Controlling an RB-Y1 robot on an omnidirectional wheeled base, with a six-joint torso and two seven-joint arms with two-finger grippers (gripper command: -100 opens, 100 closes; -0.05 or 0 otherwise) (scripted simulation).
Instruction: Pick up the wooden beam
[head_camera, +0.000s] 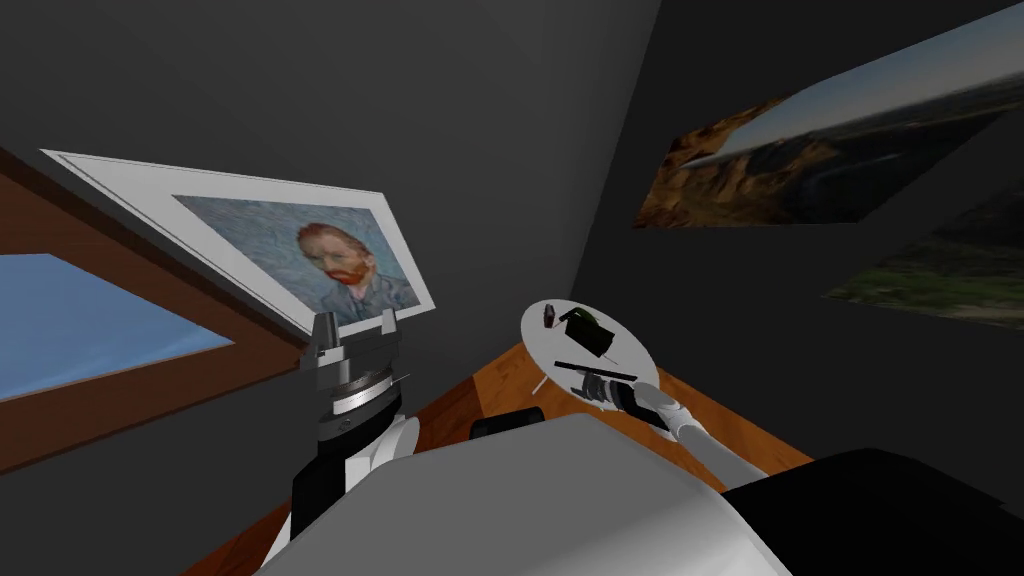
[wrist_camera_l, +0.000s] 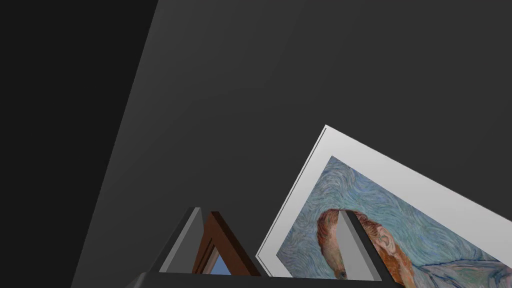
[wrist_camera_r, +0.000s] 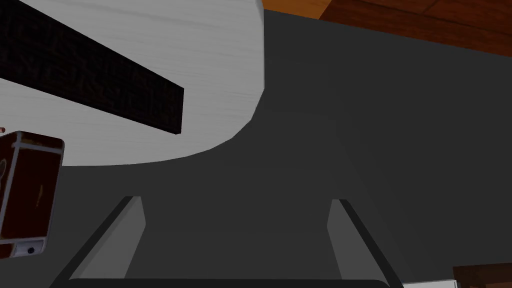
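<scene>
My right gripper (wrist_camera_r: 236, 199) hangs spread and empty beside the dark beam (wrist_camera_r: 100, 90) lying flat on the white table (wrist_camera_r: 215, 125) — I'd swing over, straddle its narrow width, then close — left gripper (head_camera: 357, 322) raised, fingers apart.

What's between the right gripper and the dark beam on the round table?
Nothing. The right wrist view shows just bare white table between the open right gripper and the dark beam; a dark red box sits aside.

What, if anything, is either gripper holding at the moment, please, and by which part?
Nothing is held. The right gripper is open, its fingers apart from the dark beam on the white table; the left gripper is open and empty too.
</scene>
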